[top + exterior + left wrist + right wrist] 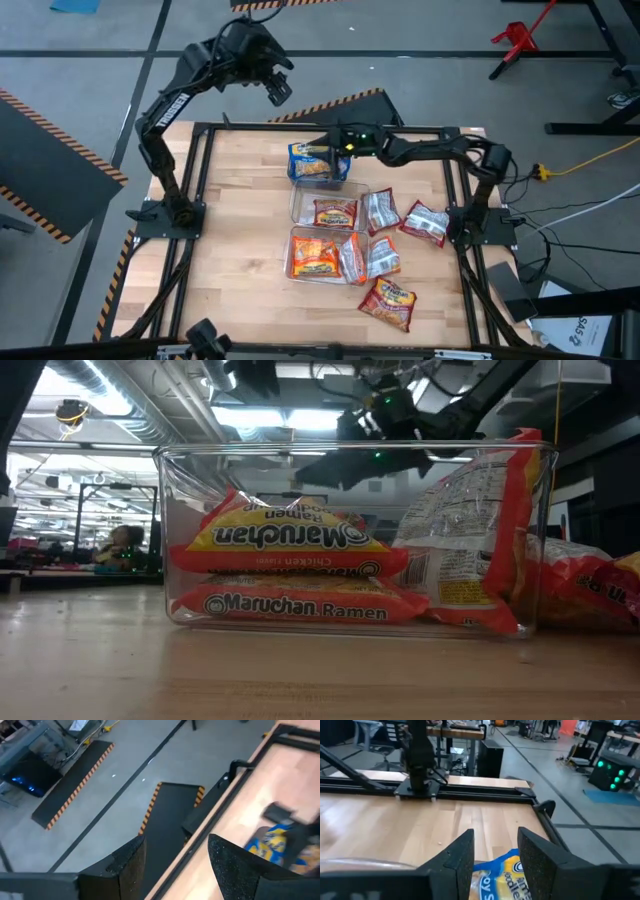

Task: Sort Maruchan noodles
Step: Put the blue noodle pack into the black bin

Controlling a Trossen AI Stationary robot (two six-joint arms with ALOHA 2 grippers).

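Observation:
My right gripper (495,855) reaches from the table's right side to the far clear bin (345,180) and is shut on a blue-and-yellow Maruchan noodles packet (318,163). The middle bin (296,205) holds a dark red packet (335,212). In the near bin (350,455), orange packets (290,538) lie stacked flat. Red-and-silver packets (380,210) lie loose on the wood to the right of the bins. My left gripper (175,865) hangs open and high, beyond the table's far left corner, with nothing between its fingers. My right gripper pinches the blue-and-yellow packet's upper edge (497,867) between its two fingers. The fingers come nearly level from the table's right. The packet hangs below the fingers over the far bin; I cannot tell whether its lower end rests in the bin.
Another red-and-silver packet (425,222) lies near the right arm's base, and a red-orange one (388,302) near the front. A black frame (200,200) rims the table. Bare wood (240,210) lies left of the bins.

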